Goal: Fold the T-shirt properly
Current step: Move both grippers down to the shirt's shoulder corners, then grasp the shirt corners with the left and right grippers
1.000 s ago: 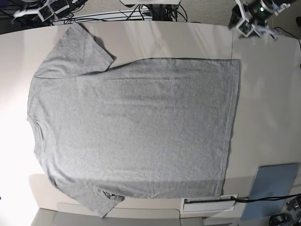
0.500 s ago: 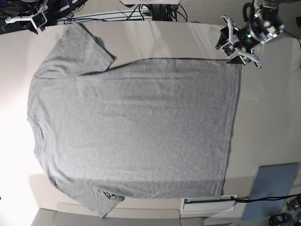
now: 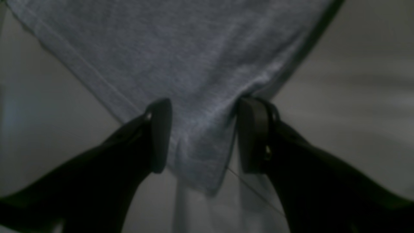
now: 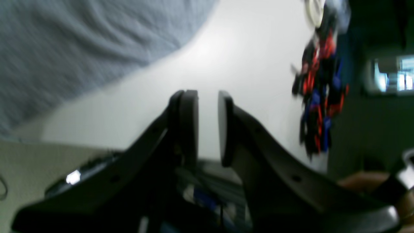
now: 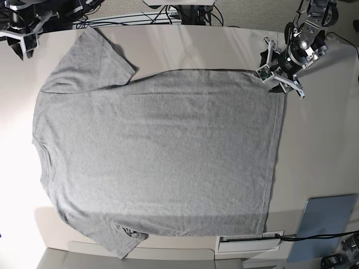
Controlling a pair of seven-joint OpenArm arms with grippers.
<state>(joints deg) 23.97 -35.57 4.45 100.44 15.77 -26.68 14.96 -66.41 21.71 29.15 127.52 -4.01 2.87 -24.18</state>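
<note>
**Left claw straddling the shirt's hem corner, right claw off by the sleeve**

The grey T-shirt (image 5: pixel 157 151) lay spread flat, plain side up, across most of the pale counter (image 5: pixel 320 140), its collar end toward 9 o'clock in the base view and its hem running along the 3 o'clock side. One short sleeve pointed to about 11 o'clock, the other to about 7 o'clock at the counter's near edge.

The left claw (image 5: pixel 276 79) sat low at the hem corner near 1 o'clock in the base view. Its wrist view showed the two dark fingers (image 3: pixel 158 136) spread apart with the corner of the T-shirt (image 3: pixel 194 81) lying between them; one finger rested over the fabric and the other stood right at the cloth's side edge, where the cloth puckered slightly. The fingers were not pressed together on the cloth.

The right claw (image 5: pixel 22 40) hung at the far 10 to 11 o'clock corner of the base view, just beyond the upper sleeve and apart from it. In its wrist view the fingers (image 4: pixel 189 126) stood narrowly parted with nothing between them, bare counter (image 4: pixel 245 58) beneath and the T-shirt (image 4: pixel 81 42) off toward 10 o'clock.

A grey-blue flat pad (image 5: pixel 328 219) lay at 4 to 5 o'clock, clear of the hem, with a white slotted strip (image 5: pixel 249 242) just beside it at the counter's edge
</note>
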